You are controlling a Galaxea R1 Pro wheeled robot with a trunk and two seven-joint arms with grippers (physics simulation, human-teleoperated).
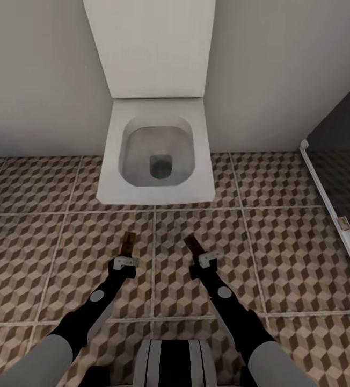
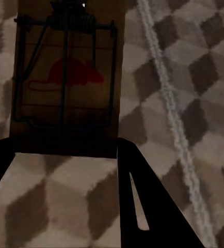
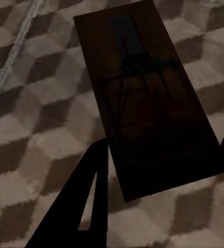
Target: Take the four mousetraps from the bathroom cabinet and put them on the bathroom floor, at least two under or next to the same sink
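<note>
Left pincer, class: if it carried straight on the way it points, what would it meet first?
Probably the toilet. The left pincer, holding a mousetrap, points across bare floor toward the bowl's front, though its downward tilt is unclear.

The head view is evenly and softly lit, with no light source to be made out; the wall (image 1: 41,75) and toilet (image 1: 156,150) are rendered pale, with faint shading inside the bowl. Slight softness is seen throughout. Both wrist views are dim and blurred: the mousetrap (image 3: 143,98) in the right one is almost black, and the fingers (image 2: 143,206) are reduced to silhouettes.
</note>
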